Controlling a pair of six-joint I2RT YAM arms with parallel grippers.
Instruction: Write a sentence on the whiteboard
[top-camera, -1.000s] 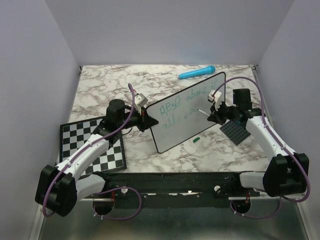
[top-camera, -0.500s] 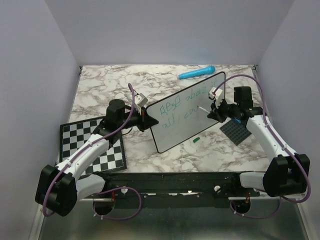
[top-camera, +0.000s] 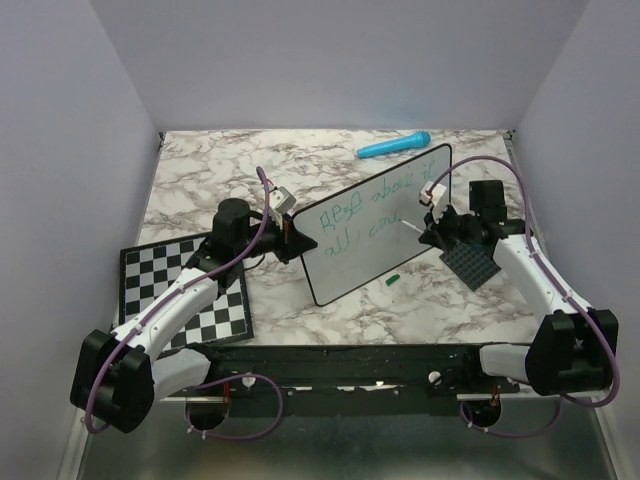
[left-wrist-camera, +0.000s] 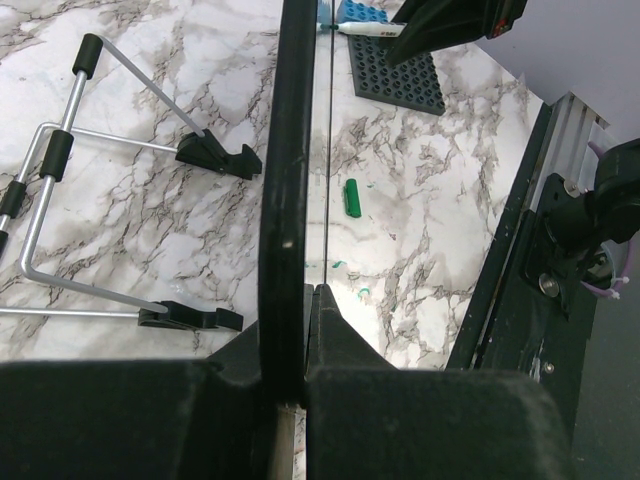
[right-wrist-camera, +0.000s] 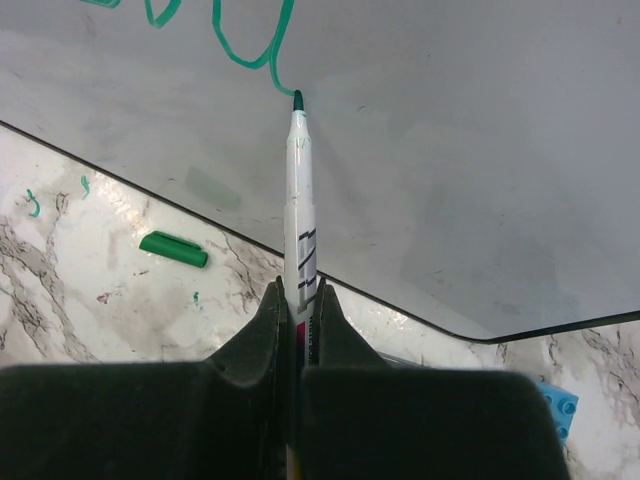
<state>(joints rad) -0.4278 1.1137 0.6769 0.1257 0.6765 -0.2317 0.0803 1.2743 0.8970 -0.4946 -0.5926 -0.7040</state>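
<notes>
The marble-patterned table (top-camera: 200, 160) carries the whiteboard (top-camera: 370, 265), tilted mid-table, with its left rim clamped in the left gripper (left-wrist-camera: 298, 300). The right gripper (right-wrist-camera: 298, 300) is clenched on a green marker (right-wrist-camera: 300, 190), whose tip is at the end of the sentence (top-camera: 350, 222). Only the left wrist view shows a wire stand (left-wrist-camera: 60, 150), and both wrist views make clear the marker's cap (right-wrist-camera: 173, 249).

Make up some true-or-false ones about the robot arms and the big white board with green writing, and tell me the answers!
1. The right gripper pinches a white marker with a green tip. True.
2. The marker's tip hovers far from the large white rectangular whiteboard. False: it touches the board at the end of the green handwritten sentence.
3. The small green marker cap sits on the marker. False: it lies on the marble table.
4. The left gripper clamps the whiteboard's black rim. True.
</notes>
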